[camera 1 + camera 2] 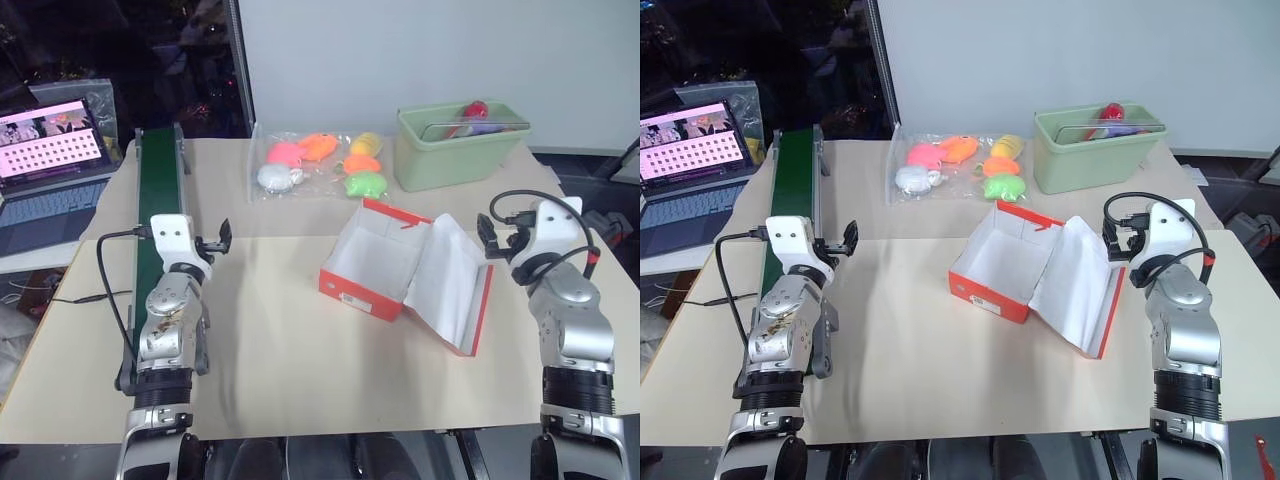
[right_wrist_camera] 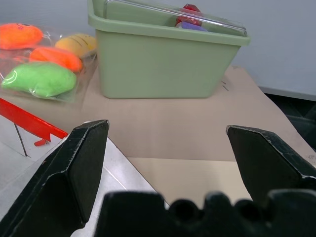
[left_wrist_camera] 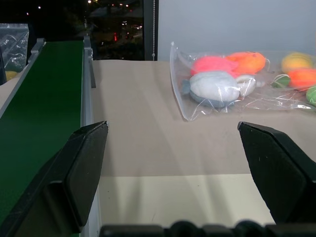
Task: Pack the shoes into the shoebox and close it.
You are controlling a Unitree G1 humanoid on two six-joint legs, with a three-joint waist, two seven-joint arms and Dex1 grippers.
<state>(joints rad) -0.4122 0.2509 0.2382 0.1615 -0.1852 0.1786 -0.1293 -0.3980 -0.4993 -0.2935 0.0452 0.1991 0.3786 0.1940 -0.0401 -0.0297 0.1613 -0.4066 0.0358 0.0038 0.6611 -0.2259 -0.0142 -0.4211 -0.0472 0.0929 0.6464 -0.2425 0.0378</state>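
Observation:
The red-orange shoebox [image 1: 360, 297] stands open in the middle of the table, its white inside bare. Its hinged lid [image 1: 452, 282] leans back toward the right, white side up. The shoes are out of view. My left gripper [image 1: 218, 240] hovers open to the left of the box, beside the green belt, with nothing between its fingers [image 3: 84, 163]. My right gripper [image 1: 492, 238] is open too, just right of the lid's upper edge and apart from it, and its fingers [image 2: 79, 163] hold nothing.
A green conveyor belt [image 1: 158, 190] runs along the table's left side, and a laptop [image 1: 50, 150] sits beyond it. Clear bags of bright toys [image 1: 320, 165] lie behind the box. A pale green bin [image 1: 455, 150] stands at the back right. The beige table [image 1: 290, 370] is bare in front.

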